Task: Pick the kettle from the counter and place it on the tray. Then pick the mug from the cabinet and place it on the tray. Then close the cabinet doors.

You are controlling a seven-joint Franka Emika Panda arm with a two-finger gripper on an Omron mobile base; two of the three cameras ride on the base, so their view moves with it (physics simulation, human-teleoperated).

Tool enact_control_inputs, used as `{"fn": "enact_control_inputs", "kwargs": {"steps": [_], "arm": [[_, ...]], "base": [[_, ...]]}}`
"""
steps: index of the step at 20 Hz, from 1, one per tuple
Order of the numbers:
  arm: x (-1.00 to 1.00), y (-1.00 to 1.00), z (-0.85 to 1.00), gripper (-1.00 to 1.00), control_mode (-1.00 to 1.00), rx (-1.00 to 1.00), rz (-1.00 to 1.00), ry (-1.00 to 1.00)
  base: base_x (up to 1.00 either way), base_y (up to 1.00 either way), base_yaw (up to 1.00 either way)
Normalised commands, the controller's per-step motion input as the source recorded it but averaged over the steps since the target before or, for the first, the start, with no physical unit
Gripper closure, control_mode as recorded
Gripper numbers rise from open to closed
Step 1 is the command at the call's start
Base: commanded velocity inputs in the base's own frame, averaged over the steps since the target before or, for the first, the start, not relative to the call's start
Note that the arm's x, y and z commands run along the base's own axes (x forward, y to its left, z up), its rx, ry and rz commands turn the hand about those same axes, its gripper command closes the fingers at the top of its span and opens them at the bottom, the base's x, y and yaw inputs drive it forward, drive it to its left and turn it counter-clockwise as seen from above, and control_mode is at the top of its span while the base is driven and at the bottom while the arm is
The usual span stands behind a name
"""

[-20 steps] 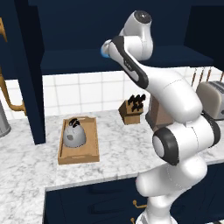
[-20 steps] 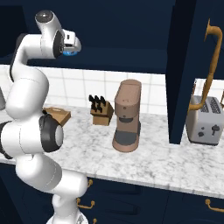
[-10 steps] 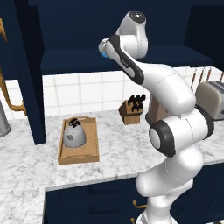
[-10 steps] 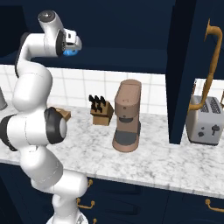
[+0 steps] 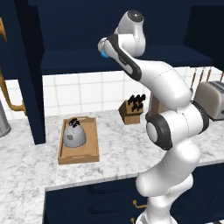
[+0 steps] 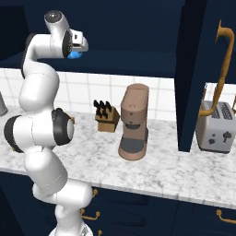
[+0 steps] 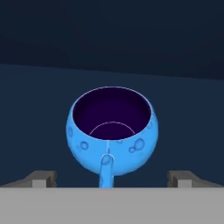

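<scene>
The grey kettle (image 5: 73, 135) sits inside the wooden tray (image 5: 93, 141) on the marbled counter (image 5: 124, 151). Up on the navy shelf of the open cabinet (image 5: 78, 60) stands the blue mug (image 7: 112, 131), its handle turned toward the hand; a sliver of this mug (image 6: 74, 55) peeks out beside the hand. My gripper (image 7: 112, 179) is open, its fingertips (image 7: 42, 178) set wide on either side of the mug's handle and not touching it. The gripper (image 5: 104, 50) is at shelf height. A cabinet door (image 6: 194, 69) with a brass handle hangs open.
A knife block (image 6: 106, 120), a brown coffee machine (image 6: 133, 123) and a toaster (image 6: 215, 132) stand along the counter (image 6: 161, 167). The left cabinet door (image 5: 27, 74) hangs open beside the tray. A tall metal cylinder (image 5: 2, 123) is at the far left.
The arm has drawn more upright and the hand has edged a little further in toward the mug on the shelf. The jaws stayed open.
</scene>
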Motion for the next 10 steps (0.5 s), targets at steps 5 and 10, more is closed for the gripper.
{"fn": "enact_control_inputs", "kwargs": {"steps": [5,10], "arm": [[0.09,0.02,-0.02,-1.0,-1.0,0.0,0.0,0.0],[0.0,0.1,-0.01,-1.0,-1.0,0.0,0.0,0.0]], "base": [[0.0,0.0,0.0],[0.0,0.0,0.0]]}}
